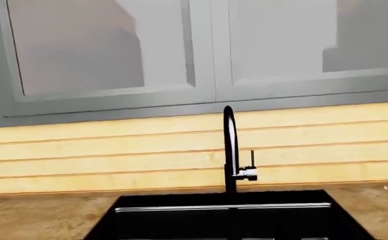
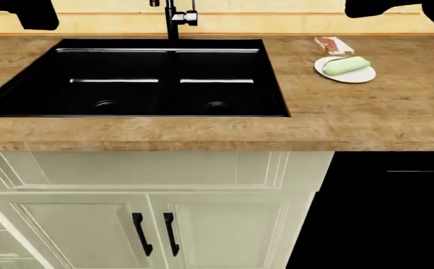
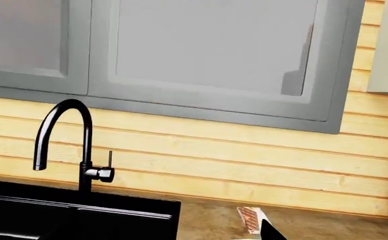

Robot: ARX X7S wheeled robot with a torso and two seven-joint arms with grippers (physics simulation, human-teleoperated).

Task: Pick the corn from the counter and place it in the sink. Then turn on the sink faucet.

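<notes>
Both arms up high, only dark bits of them visible at the top corners of head view: left arm (image 2: 28, 12) upper left, right arm (image 2: 396, 8) upper right. Can't tell jaw state on either gripper, fingers not shown in any cam; a small dark tip (image 3: 272, 231) pokes into the right wrist view but says nothing re open/closed. Corn (image 2: 346, 65) lies on a white plate (image 2: 360, 76) on the counter (image 2: 351, 112), below and a bit inboard of the right arm, well apart from it, nothing touching it. Pack of bacon sits just behind the plate, nearer the wall; also seen in right wrist cam (image 3: 250, 219). Sink (image 2: 138, 78) is between the two arms, lower down, both basins w/ a ringed drain each, no corn in it. Faucet (image 2: 173, 19) stands at the sink's back edge center; left wrist cam looks straight at it (image 1: 231, 150), lever upright beside the neck. Right wrist cam sees same faucet (image 3: 80, 145) side-on, gooseneck arcing over the basin. Wall behind is yellow plank siding (image 1: 113, 150) w/ a grey framed window (image 1: 207, 55) above. Cream cabinet doors (image 2: 157, 224) w/ black handles below counter.
</notes>
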